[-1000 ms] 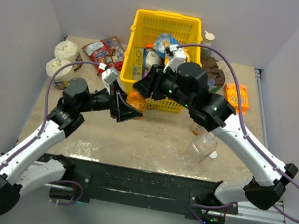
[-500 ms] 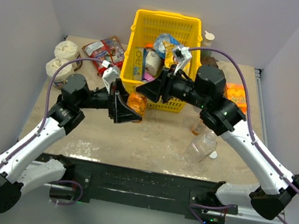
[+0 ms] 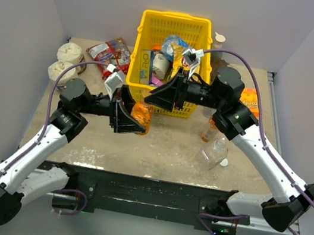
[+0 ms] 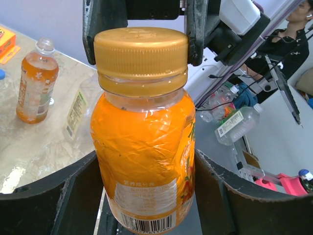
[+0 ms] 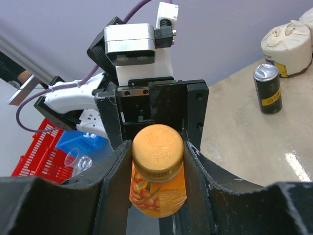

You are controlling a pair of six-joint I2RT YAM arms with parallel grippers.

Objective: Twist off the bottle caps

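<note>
A small orange juice bottle (image 4: 142, 147) is held off the table, my left gripper (image 4: 146, 196) shut round its lower body. Its orange cap (image 4: 141, 51) sits on the neck, and my right gripper (image 5: 157, 156) is shut on that cap (image 5: 157, 149), one finger on each side. In the top view the two grippers meet in front of the basket, the left gripper (image 3: 128, 117) on the bottle (image 3: 141, 115) and the right gripper (image 3: 149, 99) just above it. A tall orange-label bottle (image 3: 210, 129) stands uncapped right of centre. A clear bottle (image 3: 214, 152) lies beside it, with a white cap (image 3: 223, 162) next to it.
A yellow basket (image 3: 176, 21) full of goods stands at the back centre. Two white tubs (image 3: 69, 51) and a snack packet (image 3: 110, 52) are at the back left, and a dark can (image 5: 266, 88) stands near the tubs. An orange box (image 3: 250, 100) lies at the right.
The right wrist has turned and its gripper has risen slightly, staying on the cap. The left gripper with the bottle has shifted slightly up and toward me.
</note>
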